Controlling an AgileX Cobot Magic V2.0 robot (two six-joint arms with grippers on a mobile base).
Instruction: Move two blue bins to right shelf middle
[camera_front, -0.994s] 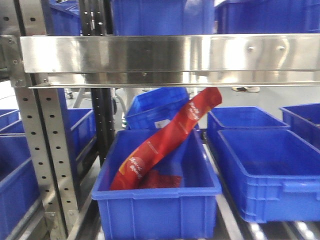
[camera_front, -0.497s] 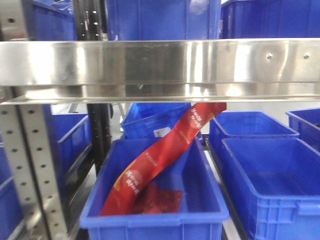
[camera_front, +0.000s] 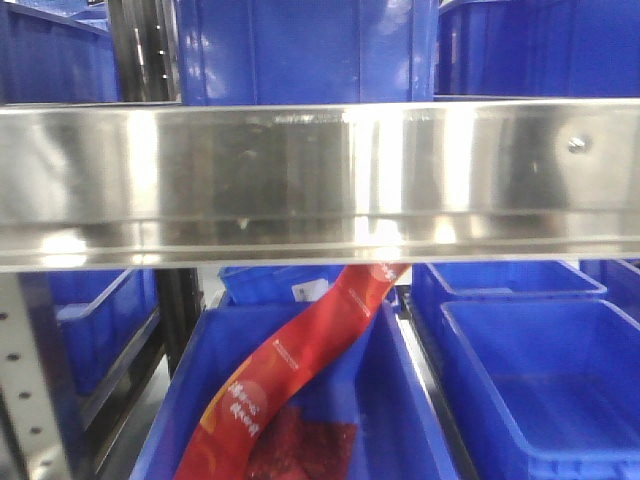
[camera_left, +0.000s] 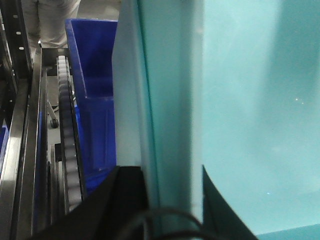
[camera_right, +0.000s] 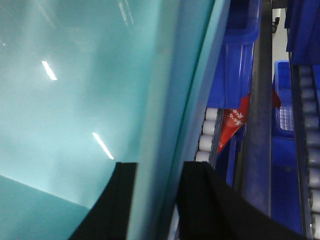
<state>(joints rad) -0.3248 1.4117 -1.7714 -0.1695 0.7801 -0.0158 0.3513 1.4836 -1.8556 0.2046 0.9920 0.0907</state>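
A pale sky-blue bin (camera_left: 240, 100) fills the right of the left wrist view. My left gripper (camera_left: 172, 200) is shut on its thick rim, one black finger (camera_left: 125, 200) outside the wall and the other inside. In the right wrist view a pale blue bin (camera_right: 75, 90) fills the left. My right gripper (camera_right: 157, 200) is shut on that rim, with a black finger (camera_right: 205, 200) on the outer side. I cannot tell whether both views show one bin. Neither the bins nor the grippers appear in the front view.
A wide steel shelf beam (camera_front: 320, 180) crosses the front view close ahead. Below it stand a dark blue crate (camera_front: 410, 400) holding a red bag (camera_front: 300, 360) and another crate (camera_front: 540, 380) to its right. More dark crates (camera_front: 300, 50) sit above. Roller tracks (camera_left: 67, 150) run beside the bin.
The front view has closed in on the shelf. The steel beam looks larger and sits lower in the frame, and the crates below are cut off more.
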